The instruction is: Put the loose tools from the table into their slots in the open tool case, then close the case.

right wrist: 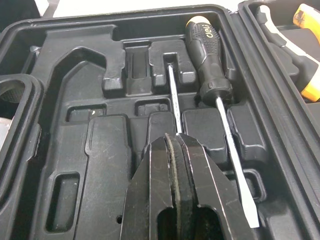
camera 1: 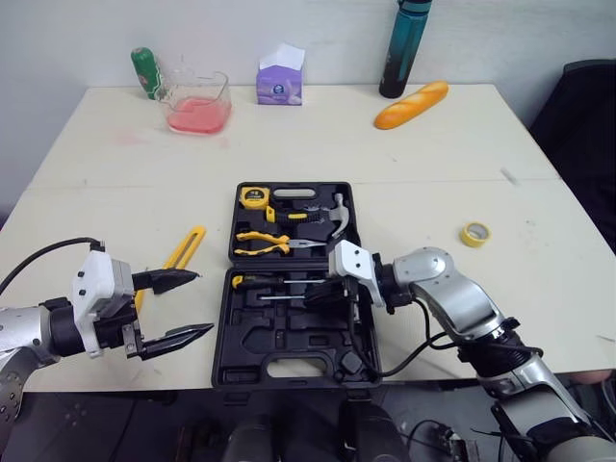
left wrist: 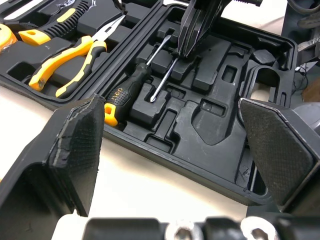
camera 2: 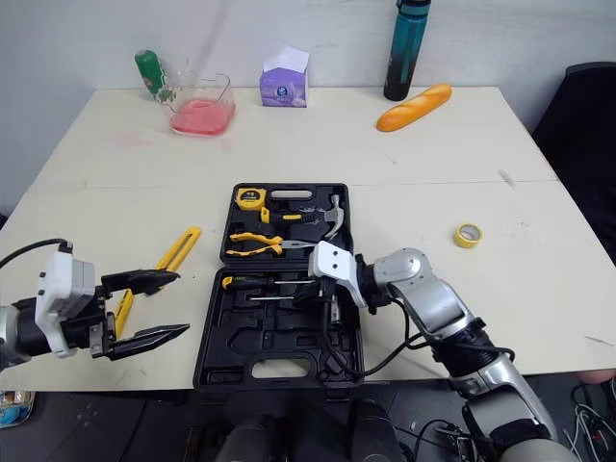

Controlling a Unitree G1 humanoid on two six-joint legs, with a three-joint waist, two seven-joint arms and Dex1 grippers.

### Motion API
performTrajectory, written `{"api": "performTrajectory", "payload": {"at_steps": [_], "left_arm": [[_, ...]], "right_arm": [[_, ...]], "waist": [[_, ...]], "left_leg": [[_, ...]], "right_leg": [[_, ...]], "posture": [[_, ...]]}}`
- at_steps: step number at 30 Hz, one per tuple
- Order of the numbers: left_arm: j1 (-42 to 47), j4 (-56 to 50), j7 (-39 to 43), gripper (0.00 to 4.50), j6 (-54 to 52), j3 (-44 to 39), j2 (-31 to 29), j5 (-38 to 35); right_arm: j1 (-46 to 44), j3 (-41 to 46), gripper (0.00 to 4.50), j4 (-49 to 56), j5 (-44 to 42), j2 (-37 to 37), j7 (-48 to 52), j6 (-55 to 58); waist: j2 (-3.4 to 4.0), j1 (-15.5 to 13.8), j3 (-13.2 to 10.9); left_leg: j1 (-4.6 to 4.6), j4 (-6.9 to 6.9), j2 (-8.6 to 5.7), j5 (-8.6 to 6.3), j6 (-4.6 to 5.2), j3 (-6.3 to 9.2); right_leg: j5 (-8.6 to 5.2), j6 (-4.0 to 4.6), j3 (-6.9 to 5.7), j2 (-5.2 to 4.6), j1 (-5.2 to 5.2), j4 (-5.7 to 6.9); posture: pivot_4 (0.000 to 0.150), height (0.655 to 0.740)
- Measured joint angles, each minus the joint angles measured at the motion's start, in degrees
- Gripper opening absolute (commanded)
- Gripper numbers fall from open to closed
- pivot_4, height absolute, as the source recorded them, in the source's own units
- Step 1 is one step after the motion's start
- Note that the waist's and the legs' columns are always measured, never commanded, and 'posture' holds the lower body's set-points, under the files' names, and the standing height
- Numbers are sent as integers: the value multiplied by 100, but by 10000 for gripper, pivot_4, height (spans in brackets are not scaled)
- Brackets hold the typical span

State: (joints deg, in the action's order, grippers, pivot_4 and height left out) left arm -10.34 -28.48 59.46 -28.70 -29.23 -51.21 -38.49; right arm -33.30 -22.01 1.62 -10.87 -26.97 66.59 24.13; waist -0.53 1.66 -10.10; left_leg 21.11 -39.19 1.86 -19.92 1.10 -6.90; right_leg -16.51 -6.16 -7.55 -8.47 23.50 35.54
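Left eye view: at a cream table [camera 1: 115, 173], the right gripper [camera 1: 320, 294] reaches low into the near half of the open tool case [camera 1: 221, 337], its two fingers pinched together on a thin screwdriver [camera 1: 284, 297] that lies just in front of a black-and-yellow screwdriver [camera 1: 255, 281] already in its groove. The left gripper [camera 1: 204, 303] hovers beside the case's left wall with its fingers spread and nothing between them, and a loose yellow tool [camera 1: 185, 248] lies on the table just beyond it. Left wrist view: between the spread pads [left wrist: 75, 140], the thin screwdriver's shaft runs out from the right gripper's closed tips, slanting along the moulded channel next to its seated neighbour. Right wrist view: the shaft [right wrist: 171, 95] leaves the closed fingertips and points straight up the narrow slot, apparently in or just above it; its handle is hidden under the fingers. The step looks like seating this screwdriver. Done well, that means holding the shaft parallel to the channel, pressing down until it sits flush, then parting the fingers and lifting straight up without nudging the neighbouring tool.
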Motion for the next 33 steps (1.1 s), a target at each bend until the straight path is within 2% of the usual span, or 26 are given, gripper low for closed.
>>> {"api": "performTrajectory", "payload": {"at_steps": [4,9,12,14,16,18,20,24,28,30,33], "left_arm": [[-3,3,-61,45000,83,5,98,61],[-36,287,-198,45000,318,-38,348,155],[-93,581,-187,45000,308,-312,390,65],[-310,962,-125,45000,354,-858,383,60],[-481,1263,-116,45000,438,-1292,383,88],[-691,1536,-119,45000,631,-1701,393,195],[-869,1770,-179,45000,829,-2013,436,324],[-1158,2513,-351,45000,1233,-2665,585,576],[-1331,3468,-395,45000,1749,-2944,608,815],[-1290,4130,-645,45000,2062,-3099,682,933],[-1156,4525,-1000,45000,2413,-3079,812,1065]], "right_arm": [[319,278,487,-221,-291,6,259,-656],[525,1764,487,85,-2158,-38,1245,-914],[443,2056,8945,-24,-2228,-884,1301,-568],[434,2545,18107,-482,-2041,-1581,1217,-638],[422,2992,26808,-834,-1876,-1935,1128,-975],[488,3254,38347,-1281,-1585,-2351,1134,-1577],[552,3493,44597,-1938,-1358,-2678,1121,-2051],[649,3972,44597,-3366,-1006,-3156,1034,-3040],[550,4232,44597,-4657,-788,-3498,736,-3804],[433,4317,44597,-5276,-669,-3637,460,-4150],[247,4345,44597,-5940,-505,-3689,93,-4586]], "waist": [[5,-4,-8],[11,-19,-19],[12,-9,-21],[15,-13,-23],[15,-7,-23],[15,6,-23],[15,3,-24],[15,10,-24],[27,30,-29],[34,40,-33],[31,70,-32]], "left_leg": [[9,1,-4,0,2,-1],[9,0,-3,1,6,3],[13,0,-5,-1,9,-1],[17,3,-5,-3,10,-2],[16,6,-2,-4,7,-5],[12,7,-1,-4,7,-15],[11,7,-3,-5,9,-18],[5,7,-1,-6,12,-22],[1,8,3,-8,8,-26],[2,9,6,-10,5,-26],[0,9,10,-13,0,-26]], "right_leg": [[1,-1,-2,-1,2,-3],[3,-5,-4,0,-1,-5],[2,-4,-2,-5,7,-4],[1,-3,-4,-5,11,-10],[1,-1,-6,-1,12,-13],[1,-2,-4,-1,11,-16],[2,-4,-2,-3,10,-17],[2,-4,0,-5,10,-41],[0,0,3,-8,14,-38],[-1,1,2,-8,16,-38],[-1,2,3,-17,15,-36]], "posture": [[1500,7400],[1500,7400],[1500,7400],[1500,7400],[1500,7400],[1500,7400],[1500,7400],[1500,7400],[1500,7400],[1500,7400],[1500,7400]]}}
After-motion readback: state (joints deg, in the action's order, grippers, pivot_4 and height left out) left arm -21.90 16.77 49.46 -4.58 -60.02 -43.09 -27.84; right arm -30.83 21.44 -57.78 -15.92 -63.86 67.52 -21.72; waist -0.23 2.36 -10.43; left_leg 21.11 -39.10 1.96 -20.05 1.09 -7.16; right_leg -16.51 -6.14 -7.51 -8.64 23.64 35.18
